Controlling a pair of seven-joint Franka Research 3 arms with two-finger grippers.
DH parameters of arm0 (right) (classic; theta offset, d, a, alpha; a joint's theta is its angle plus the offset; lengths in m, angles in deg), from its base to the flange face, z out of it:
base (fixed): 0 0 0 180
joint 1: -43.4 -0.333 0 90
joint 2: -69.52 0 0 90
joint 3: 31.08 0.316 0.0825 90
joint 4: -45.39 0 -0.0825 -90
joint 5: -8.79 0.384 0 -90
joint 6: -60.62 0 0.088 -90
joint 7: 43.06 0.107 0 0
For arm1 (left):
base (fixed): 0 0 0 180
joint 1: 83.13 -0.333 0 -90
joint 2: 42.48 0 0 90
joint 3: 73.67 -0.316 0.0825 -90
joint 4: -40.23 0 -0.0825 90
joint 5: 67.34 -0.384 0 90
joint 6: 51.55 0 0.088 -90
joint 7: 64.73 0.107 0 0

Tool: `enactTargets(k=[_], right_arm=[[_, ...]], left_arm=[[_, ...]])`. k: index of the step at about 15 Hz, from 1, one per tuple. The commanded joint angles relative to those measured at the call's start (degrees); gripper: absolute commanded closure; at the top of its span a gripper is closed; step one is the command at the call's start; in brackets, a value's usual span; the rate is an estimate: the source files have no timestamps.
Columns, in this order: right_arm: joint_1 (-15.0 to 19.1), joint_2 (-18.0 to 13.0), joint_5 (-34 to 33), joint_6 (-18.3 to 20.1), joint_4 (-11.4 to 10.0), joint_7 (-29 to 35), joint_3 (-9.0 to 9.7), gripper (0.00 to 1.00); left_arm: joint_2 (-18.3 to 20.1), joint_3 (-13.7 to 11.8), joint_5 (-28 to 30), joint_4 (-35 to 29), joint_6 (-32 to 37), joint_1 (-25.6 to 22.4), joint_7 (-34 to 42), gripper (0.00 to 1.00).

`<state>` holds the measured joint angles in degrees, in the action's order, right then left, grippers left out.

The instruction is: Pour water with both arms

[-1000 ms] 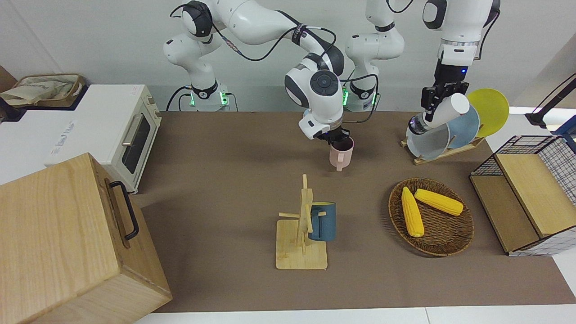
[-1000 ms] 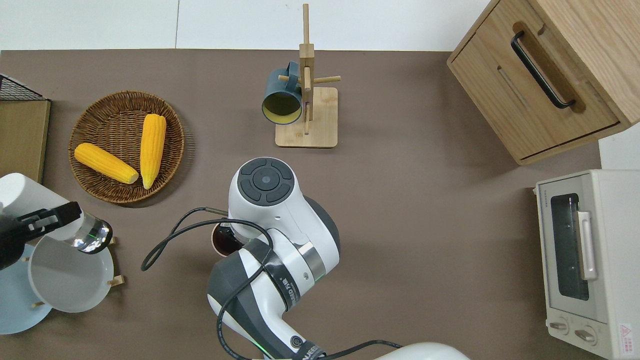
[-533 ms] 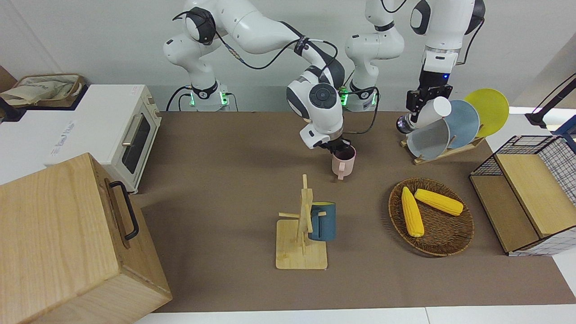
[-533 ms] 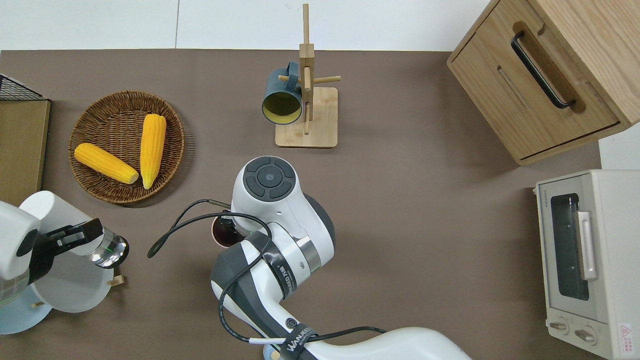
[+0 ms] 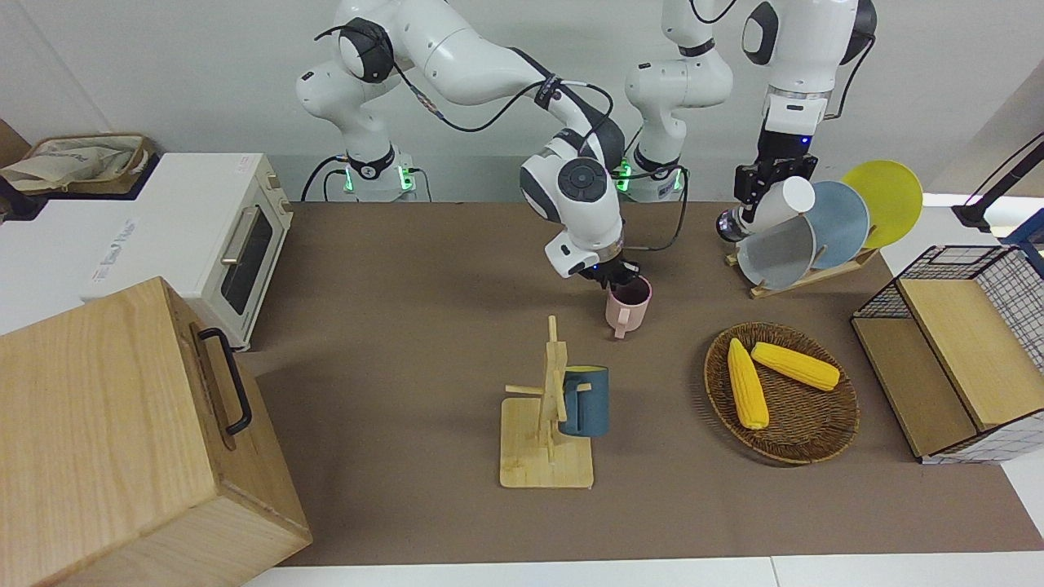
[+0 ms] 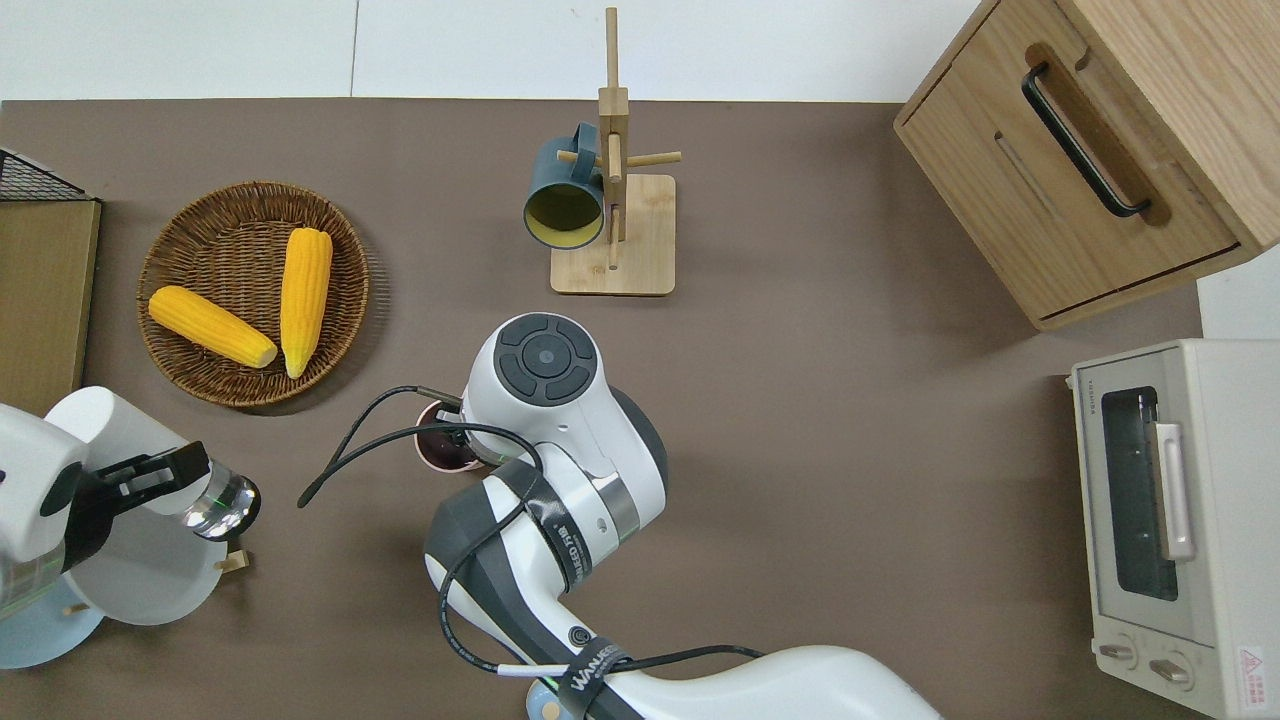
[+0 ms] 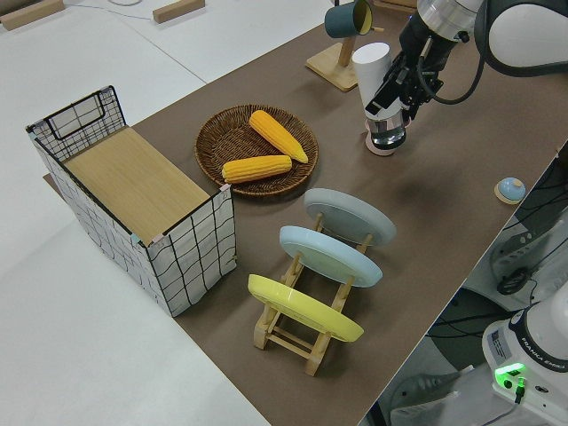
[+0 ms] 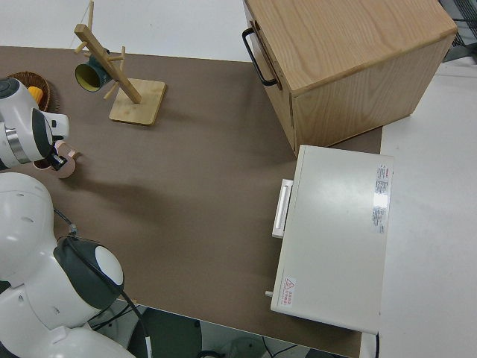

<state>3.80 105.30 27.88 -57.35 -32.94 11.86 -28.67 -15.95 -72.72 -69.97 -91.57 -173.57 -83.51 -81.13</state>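
- Pink mug (image 5: 627, 306) is gripped at its rim by the right hand (image 5: 613, 275), set down upright on the middle of the brown bench (image 5: 391, 310), between the mug tree and the robots.
- The right arm (image 6: 555, 470) hides most of that mug from overhead; only a bit of rim shows.
- The left hand (image 5: 763, 191) is clamped on a white bottle (image 5: 781, 204) with a shiny clear end (image 6: 215, 505). The bottle is tipped over, clear end lower and pointing toward the mug, white end up.
- From overhead the bottle sits over the edge of the white plate (image 6: 140, 575) in the wooden plate rack (image 7: 297, 333), well apart from the mug.
- The rack also has a blue plate (image 5: 840, 220) and a yellow plate (image 5: 889, 200).
- Other stuff: a wicker basket (image 5: 824, 432) with two corn cobs (image 5: 746, 383), and a wooden mug tree (image 5: 548, 424) with a dark blue mug (image 5: 586, 403) hanging on it.
- Toward the right arm's end of the bench: a white toaster oven (image 5: 204, 236) and a wooden box (image 5: 122, 440) with a black handle.
- Toward the left arm's end: a wire crate (image 7: 142, 200) with a wood panel.
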Motion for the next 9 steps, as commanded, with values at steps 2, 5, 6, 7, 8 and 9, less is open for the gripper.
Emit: enactTargets(k=[2,5,6,7,8,9], right_arm=[[0.0,-0.1,1.4,-0.6,1.4,2.5,-0.13,0.013],[0.2,-3.9,1.7,1.1,1.4,3.5,-0.3,0.013],[0.4,-5.4,1.0,2.6,1.3,3.6,-0.65,0.013],[0.7,-6.8,0.7,4.5,1.2,3.5,-0.91,0.013],[1.1,-8.0,0.5,6.2,1.2,3.3,-1.27,0.013],[1.4,-9.4,-0.1,8.3,1.1,2.7,-2.31,0.011]], left_arm=[[2.3,0.1,-1.5,-1.3,-1.2,0.0,-1.2,1.0],[2.3,0.1,-1.5,-1.3,-0.9,0.0,-1.2,1.0],[2.3,0.1,-1.5,-1.4,-0.9,0.0,-1.2,1.0],[2.3,0.1,-1.5,-1.8,-0.9,0.3,-1.2,1.0],[2.4,0.1,-1.5,-2.0,-0.9,0.7,-1.2,1.0],[2.5,0.3,-1.5,-2.1,-0.7,0.8,-1.3,1.0]])
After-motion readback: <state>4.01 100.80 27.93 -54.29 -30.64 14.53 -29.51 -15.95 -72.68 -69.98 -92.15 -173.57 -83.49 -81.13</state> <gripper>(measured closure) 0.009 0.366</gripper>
